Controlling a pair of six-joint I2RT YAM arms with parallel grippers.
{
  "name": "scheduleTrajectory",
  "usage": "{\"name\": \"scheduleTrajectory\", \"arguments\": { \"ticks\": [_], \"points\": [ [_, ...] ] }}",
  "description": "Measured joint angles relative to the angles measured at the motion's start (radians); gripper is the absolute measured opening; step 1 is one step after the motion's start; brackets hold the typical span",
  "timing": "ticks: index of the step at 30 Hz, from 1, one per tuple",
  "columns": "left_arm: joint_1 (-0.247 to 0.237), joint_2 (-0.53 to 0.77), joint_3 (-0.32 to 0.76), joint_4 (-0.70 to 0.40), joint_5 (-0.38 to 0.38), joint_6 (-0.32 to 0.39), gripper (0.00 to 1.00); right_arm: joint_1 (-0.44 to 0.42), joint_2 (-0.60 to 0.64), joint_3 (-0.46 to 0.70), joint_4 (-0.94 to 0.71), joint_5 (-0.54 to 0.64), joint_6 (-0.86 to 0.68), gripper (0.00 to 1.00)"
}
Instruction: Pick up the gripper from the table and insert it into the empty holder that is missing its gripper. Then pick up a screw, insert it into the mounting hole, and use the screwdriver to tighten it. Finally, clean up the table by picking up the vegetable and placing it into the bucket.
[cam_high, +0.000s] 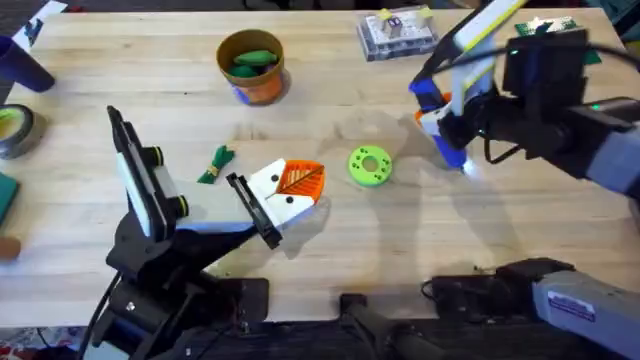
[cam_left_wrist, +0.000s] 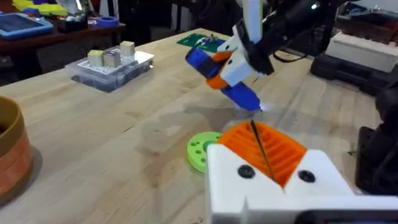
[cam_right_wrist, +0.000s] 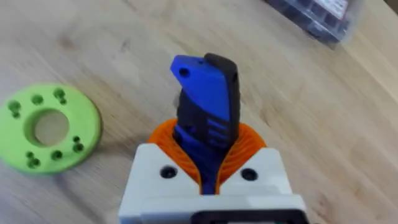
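**Above the bench's right half, one screwdriver in a firm pinch**

Over the right half of the wooden table (cam_high: 330, 270), the right gripper (cam_right_wrist: 208, 146) hangs in the air. Its orange ribbed pads (cam_right_wrist: 166, 138) are clamped on the single blue-and-black screwdriver (cam_right_wrist: 205, 99), which is tilted with its tip down, just above the wood. At centre front the left gripper (cam_high: 300, 182) sits low over the tabletop, its orange pads (cam_left_wrist: 283, 149) pressed together with a thin dark seam between them.

One loose green vegetable (cam_high: 215, 165) lies on the wood beside the left gripper, on its left. One orange bucket (cam_high: 262, 88) stands well behind it, nearer the far edge, with green pieces inside. One green disc (cam_high: 370, 165) pierced with small holes lies flat between the two grippers, touching neither.

One clear box (cam_high: 398, 32) of small parts sits at the far edge. One roll of tape (cam_high: 12, 130) sits at the left edge. Bare wood lies open across the front centre and between bucket and box.
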Motion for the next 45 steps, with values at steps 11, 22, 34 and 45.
{"name": "scheduleTrajectory", "arguments": {
  "ticks": [11,22,34,45],
  "points": [
    [0.0,0.0,0.0,0.0,0.0,0.0,0.014,0.064,0.187,0.008,0.017,0.03,-0.324,0.083],
    [0.0,0.0,0.0,0.0,0.0,0.0,0.014,0.094,0.265,0.046,-0.041,0.047,-0.374,0.083],
    [0.0,0.0,0.0,0.0,0.0,0.0,0.014,0.095,0.267,0.048,-0.031,0.053,-0.384,0.194],
    [0.0,0.0,0.0,0.0,0.0,0.0,0.014,0.093,0.261,0.065,0.017,0.09,-0.498,0.994]
  ]
}}
